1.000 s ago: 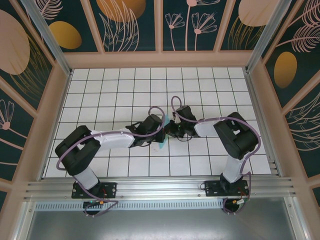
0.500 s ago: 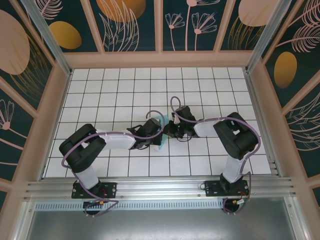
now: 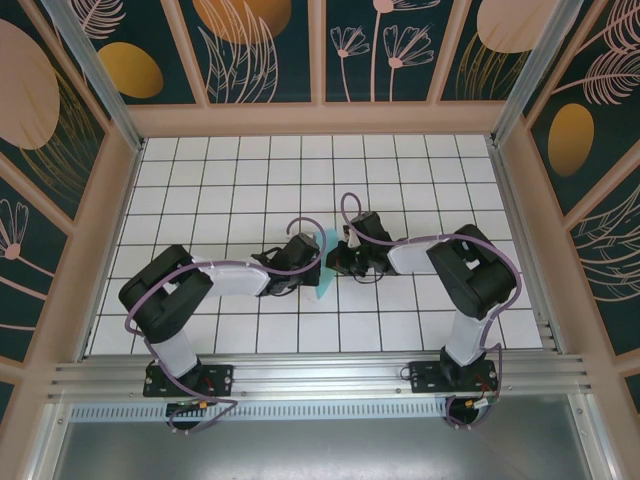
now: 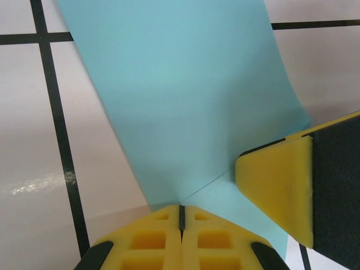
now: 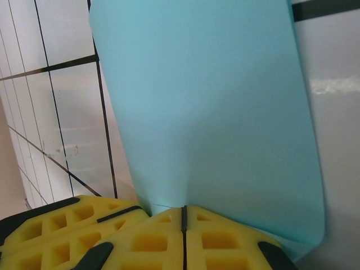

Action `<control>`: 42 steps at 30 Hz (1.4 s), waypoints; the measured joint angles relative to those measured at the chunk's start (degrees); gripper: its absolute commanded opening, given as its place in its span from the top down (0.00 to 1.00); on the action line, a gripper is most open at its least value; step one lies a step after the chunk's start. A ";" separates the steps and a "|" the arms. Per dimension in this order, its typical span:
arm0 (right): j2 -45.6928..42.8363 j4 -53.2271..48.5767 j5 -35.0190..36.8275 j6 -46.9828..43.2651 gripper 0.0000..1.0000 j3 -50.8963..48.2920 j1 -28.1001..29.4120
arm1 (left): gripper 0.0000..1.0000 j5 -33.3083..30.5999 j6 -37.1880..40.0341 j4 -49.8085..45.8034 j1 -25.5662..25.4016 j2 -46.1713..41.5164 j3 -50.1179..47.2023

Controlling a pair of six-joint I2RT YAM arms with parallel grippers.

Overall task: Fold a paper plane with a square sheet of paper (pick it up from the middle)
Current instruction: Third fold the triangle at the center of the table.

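Note:
The turquoise sheet of paper, folded narrow, lies nearly flat between my two grippers at the middle of the tiled floor. Whether it has a plane's pointed shape I cannot tell. In the left wrist view the paper carries a fine diagonal crease and runs up from my left gripper, whose jaws are shut on its lower edge. My right gripper is shut on the same paper from the other side. From above, the left gripper and right gripper nearly touch.
White tiles with black grid lines cover the floor, with wood-framed walls on three sides. A yellow finger of the right gripper sits close beside the left jaws. The left gripper's yellow fingers lie by the right jaws.
The left gripper has shifted slightly left and away from the right gripper. The paper's lower tip shows less below the grippers. The right arm has hardly moved.

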 measured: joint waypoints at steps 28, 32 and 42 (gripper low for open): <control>-0.61 2.69 -1.84 -1.25 0.91 -2.56 -3.02 | 1.00 -0.20 2.19 1.33 0.00 0.00 -0.66; -1.29 0.33 -1.27 -1.64 0.91 -1.70 -3.02 | 1.00 -0.22 2.58 1.33 0.00 0.00 -0.66; -0.79 -3.19 1.55 -2.99 0.92 1.16 -3.30 | 1.00 -0.22 2.64 1.33 0.00 -0.02 -0.66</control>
